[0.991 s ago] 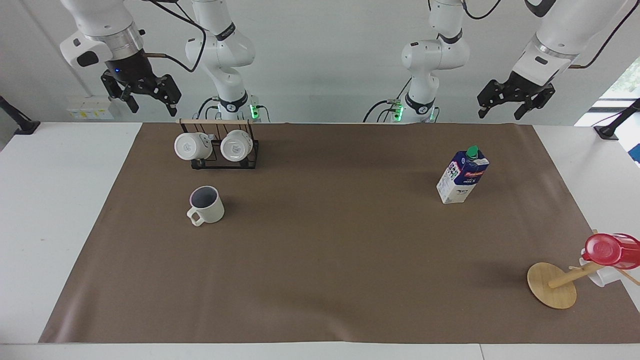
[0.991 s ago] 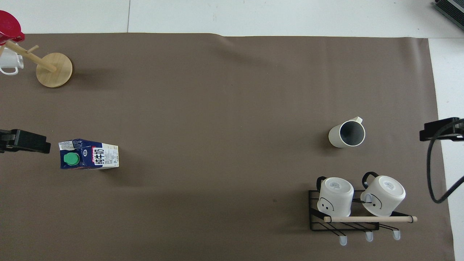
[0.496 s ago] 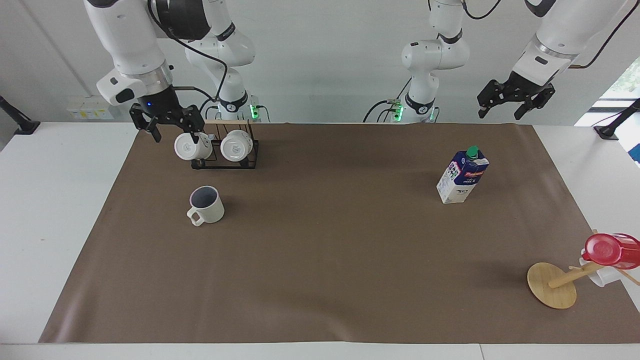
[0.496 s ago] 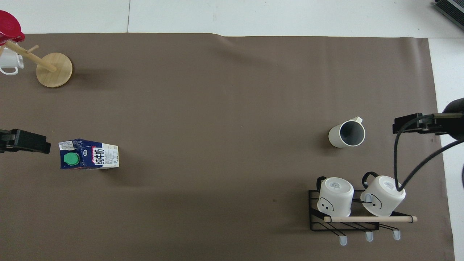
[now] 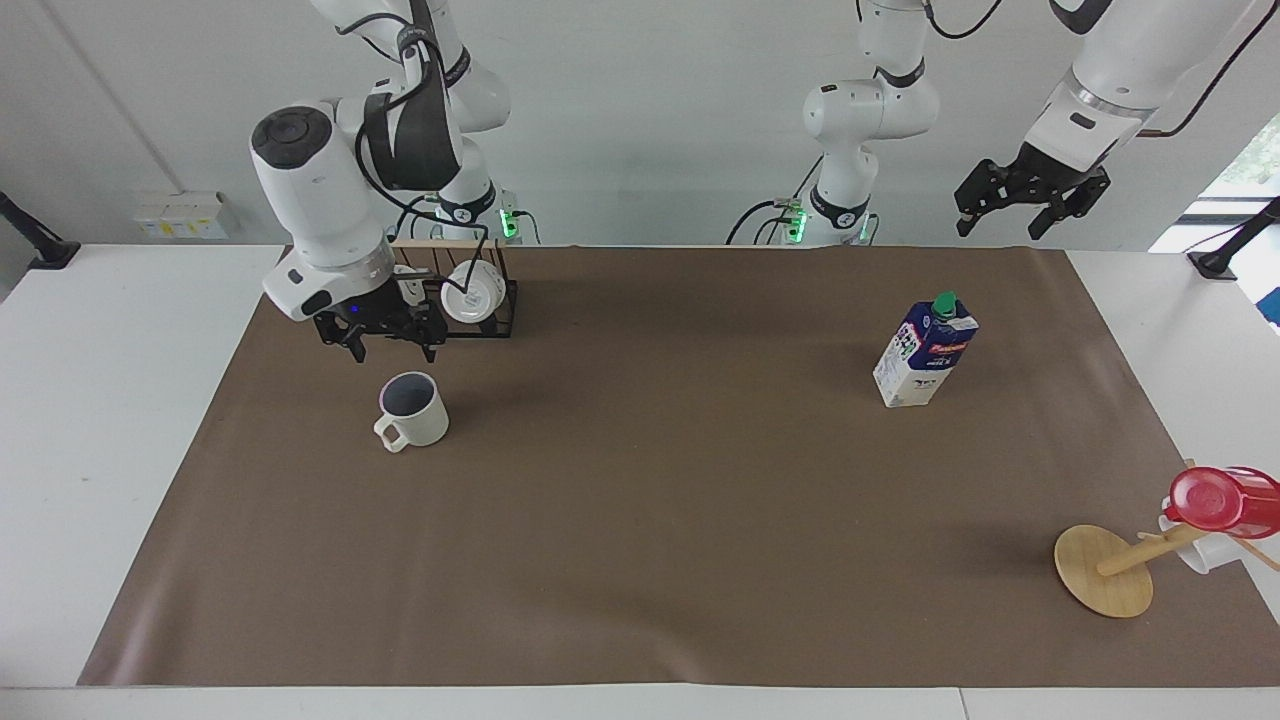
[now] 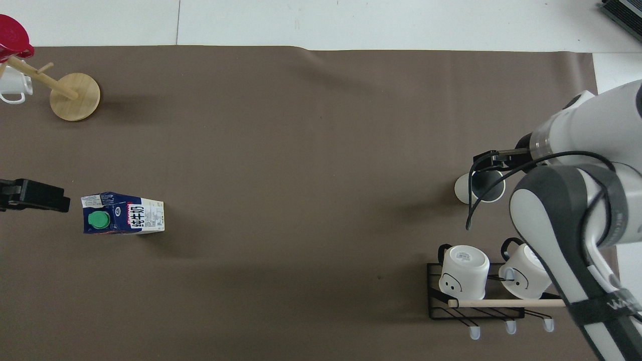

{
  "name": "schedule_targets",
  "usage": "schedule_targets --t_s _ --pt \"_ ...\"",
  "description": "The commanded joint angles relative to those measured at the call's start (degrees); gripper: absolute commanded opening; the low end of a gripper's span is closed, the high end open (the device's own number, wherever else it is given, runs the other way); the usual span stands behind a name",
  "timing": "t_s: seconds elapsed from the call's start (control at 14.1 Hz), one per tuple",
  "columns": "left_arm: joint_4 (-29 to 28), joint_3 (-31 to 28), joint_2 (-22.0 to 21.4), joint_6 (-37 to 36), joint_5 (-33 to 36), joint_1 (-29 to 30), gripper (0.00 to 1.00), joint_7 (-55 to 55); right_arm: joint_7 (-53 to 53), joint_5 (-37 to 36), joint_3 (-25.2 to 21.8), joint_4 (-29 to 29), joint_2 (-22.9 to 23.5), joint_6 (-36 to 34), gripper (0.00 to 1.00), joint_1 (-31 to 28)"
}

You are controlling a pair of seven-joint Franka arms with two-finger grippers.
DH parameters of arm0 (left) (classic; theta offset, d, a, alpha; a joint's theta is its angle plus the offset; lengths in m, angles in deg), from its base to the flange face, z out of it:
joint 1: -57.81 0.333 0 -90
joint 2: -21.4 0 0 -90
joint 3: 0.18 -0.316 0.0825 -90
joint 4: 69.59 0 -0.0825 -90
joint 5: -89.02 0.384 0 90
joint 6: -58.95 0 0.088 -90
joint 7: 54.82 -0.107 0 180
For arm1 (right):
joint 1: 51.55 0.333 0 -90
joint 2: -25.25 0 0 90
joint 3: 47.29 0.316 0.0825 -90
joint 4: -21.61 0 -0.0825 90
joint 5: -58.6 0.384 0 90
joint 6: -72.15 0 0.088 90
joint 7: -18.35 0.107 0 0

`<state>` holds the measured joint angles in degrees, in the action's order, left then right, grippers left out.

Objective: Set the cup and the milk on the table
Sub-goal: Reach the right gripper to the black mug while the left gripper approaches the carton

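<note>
The cream-white cup (image 5: 413,410) stands upright on the brown mat of the table (image 5: 660,520), near the right arm's end. My right gripper (image 5: 393,350) hangs open just over the cup and does not touch it. In the overhead view this gripper (image 6: 489,163) covers part of the cup (image 6: 461,190). The milk carton (image 5: 925,350) stands upright on the mat toward the left arm's end; it also shows in the overhead view (image 6: 123,220). My left gripper (image 5: 1000,225) waits open, raised, over the mat's edge beside the carton, and shows in the overhead view (image 6: 50,198).
A black wire rack (image 5: 480,295) with two white mugs stands between the cup and the right arm's base. An upright wooden stand (image 5: 1105,570) with a red cup (image 5: 1220,500) is at the left arm's end, farther out than the milk.
My right arm has swung down from high beside the table, past the rack, to just over the cup. The left arm, cup and milk have not moved.
</note>
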<state>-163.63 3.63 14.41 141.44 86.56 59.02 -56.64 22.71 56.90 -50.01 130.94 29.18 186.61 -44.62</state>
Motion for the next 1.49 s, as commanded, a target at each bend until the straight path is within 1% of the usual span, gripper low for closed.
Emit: schedule_targets --t_s 0.0,0.07,0.21,0.42,0.57,0.78,0.92,0.99,1.13,1.2,1.35,1.42 --pt "-0.4 0.5 -0.7 0.4 -0.2 0.9 1.00 0.4 -0.1 -0.8 0.2 5.6 -1.2 5.3 1.00 -0.1" --pt "-0.4 0.5 -0.7 0.4 -0.2 0.9 1.00 0.4 -0.1 -0.8 0.2 6.3 -0.3 5.8 1.00 -0.2" --pt "-0.4 0.5 -0.7 0.4 -0.2 0.9 1.00 0.4 -0.1 -0.8 0.2 7.5 1.6 9.1 1.00 -0.2" --pt "-0.3 0.5 -0.7 0.5 -0.2 0.9 1.00 0.3 -0.1 -0.6 0.2 9.4 2.7 11.2 1.00 0.5" --pt "-0.4 0.5 -0.7 0.7 -0.2 0.8 1.00 -0.1 -0.3 -0.6 0.2 11.3 3.4 14.8 1.00 0.4" --pt "-1.1 0.6 -1.3 1.1 -0.2 0.8 1.00 0.2 -0.1 -0.5 0.2 11.9 4.3 16.0 1.00 0.4" --pt "-2.7 0.5 -1.9 1.2 -0.2 0.6 1.00 0.4 -0.1 -0.1 0.2 11.9 4.7 16.0 1.00 0.4" --pt "-4.7 0.5 -2.8 1.5 -0.2 0.6 1.00 0.6 0.0 0.2 0.2 11.9 4.7 16.0 0.92 0.4" --pt "-12.9 0.5 -7.2 7.1 -0.2 0.8 1.00 0.5 0.0 0.2 0.2 11.9 4.8 16.0 0.61 0.4" --pt "-15.7 0.5 -8.6 9.1 -0.2 0.8 1.00 0.6 0.0 0.2 0.2 11.9 4.8 16.0 0.47 0.4" --pt "-17.8 0.5 -8.7 11.7 -0.1 0.8 1.00 0.6 0.1 0.2 0.2 11.8 4.9 16.0 0.20 0.4" --pt "-19.4 0.5 -8.8 14.0 -0.1 0.9 1.00 0.6 0.5 0.3 0.2 11.6 4.9 16.0 0.12 0.4"
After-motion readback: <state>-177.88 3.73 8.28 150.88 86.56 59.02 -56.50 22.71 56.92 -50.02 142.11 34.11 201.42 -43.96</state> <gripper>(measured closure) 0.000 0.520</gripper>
